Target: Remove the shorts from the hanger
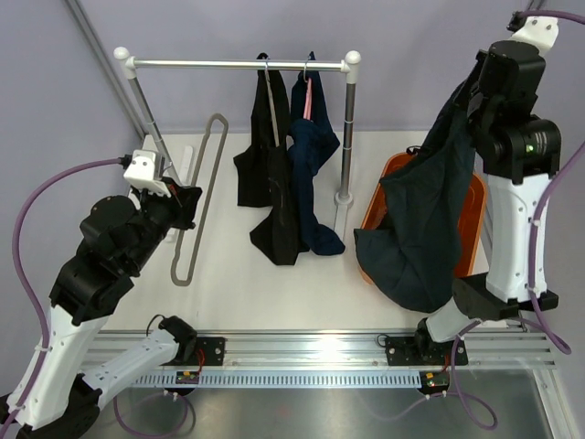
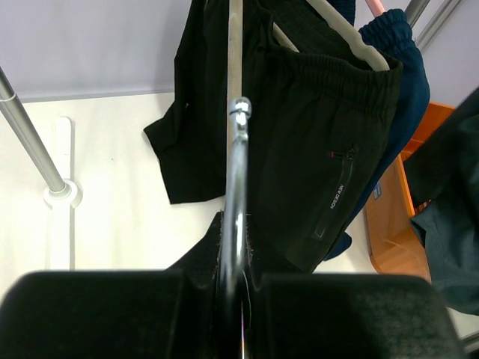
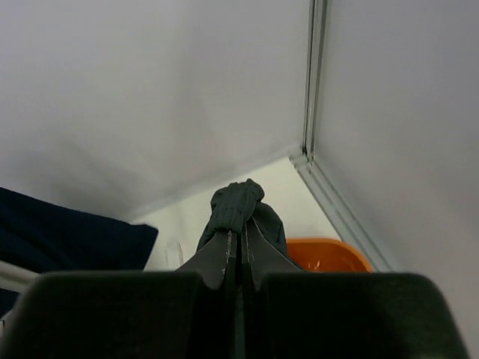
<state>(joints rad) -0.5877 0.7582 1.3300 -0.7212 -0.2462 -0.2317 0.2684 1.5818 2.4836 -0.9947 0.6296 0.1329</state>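
My right gripper (image 1: pixel 471 91) is raised high and shut on the bunched waistband (image 3: pixel 236 203) of the dark teal-navy shorts (image 1: pixel 425 229). They hang limp from it over the orange bin (image 1: pixel 391 174). The black shorts (image 1: pixel 271 183) and the navy blue shorts (image 1: pixel 317 155) hang on hangers from the rack rail (image 1: pixel 238 64). In the left wrist view the black shorts (image 2: pixel 314 149) are in front, on a pale hanger (image 2: pixel 352 41). My left gripper (image 1: pixel 189 203) is shut on the metal hook (image 2: pixel 236 187) of a bare grey hanger (image 1: pixel 196 197), left of the hanging shorts.
The rack's right post (image 1: pixel 347 137) stands between the hanging shorts and the bin. Its left post (image 1: pixel 146 114) slants down behind my left arm, and its foot (image 2: pixel 61 193) shows in the left wrist view. A white strip (image 2: pixel 61 224) lies on the table.
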